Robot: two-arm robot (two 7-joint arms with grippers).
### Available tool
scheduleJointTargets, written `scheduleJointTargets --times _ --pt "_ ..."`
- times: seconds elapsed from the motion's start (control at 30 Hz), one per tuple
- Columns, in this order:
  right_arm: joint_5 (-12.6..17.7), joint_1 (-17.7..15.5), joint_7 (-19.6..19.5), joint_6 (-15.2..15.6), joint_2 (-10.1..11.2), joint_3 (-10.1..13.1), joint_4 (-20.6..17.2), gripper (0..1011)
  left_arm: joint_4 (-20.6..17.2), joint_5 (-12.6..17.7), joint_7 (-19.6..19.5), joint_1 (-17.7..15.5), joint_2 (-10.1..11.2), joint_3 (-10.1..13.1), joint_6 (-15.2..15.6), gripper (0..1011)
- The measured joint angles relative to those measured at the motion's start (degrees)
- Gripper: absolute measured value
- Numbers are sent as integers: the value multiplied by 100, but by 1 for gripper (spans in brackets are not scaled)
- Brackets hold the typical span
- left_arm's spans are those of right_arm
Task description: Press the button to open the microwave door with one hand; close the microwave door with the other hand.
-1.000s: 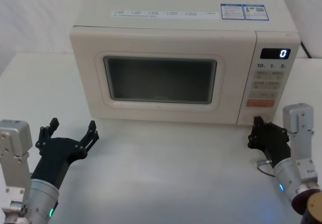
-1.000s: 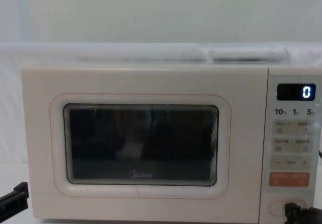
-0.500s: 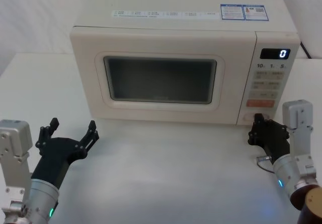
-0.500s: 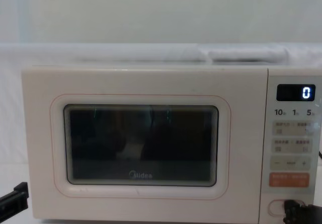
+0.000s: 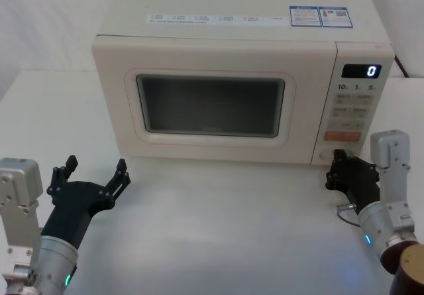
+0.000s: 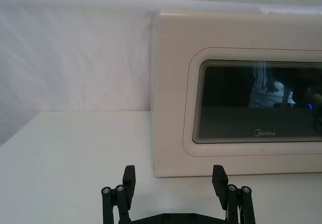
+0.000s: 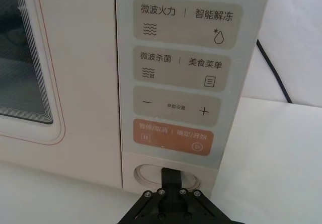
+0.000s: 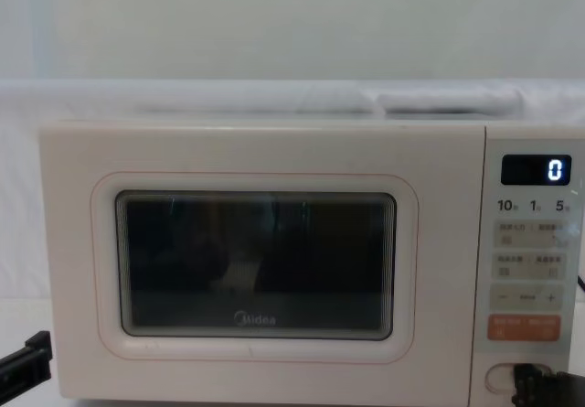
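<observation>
Right claw (image 7: 170, 183), fingers together and gripping nothing, sits tip-on at the button (image 7: 151, 174), low on the microwave (image 5: 218, 89) panel toward the tabletop's right edge. Door (image 8: 260, 265) shut. Press straight in, staying below the orange key (image 7: 172, 137); left claw (image 6: 175, 188) waits spread wide, empty, near the front left corner.

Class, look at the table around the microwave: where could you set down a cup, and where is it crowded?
Bare table lies before the microwave door, between the open left gripper and right gripper. Crowded: the right gripper at the button.
</observation>
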Motion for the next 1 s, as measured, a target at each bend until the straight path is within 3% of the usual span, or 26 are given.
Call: scheduleJointTargets --times 1.0 --pt "75 186 29 -10 -37 77 195 0 0 0 0 0 0 0 0 1001"
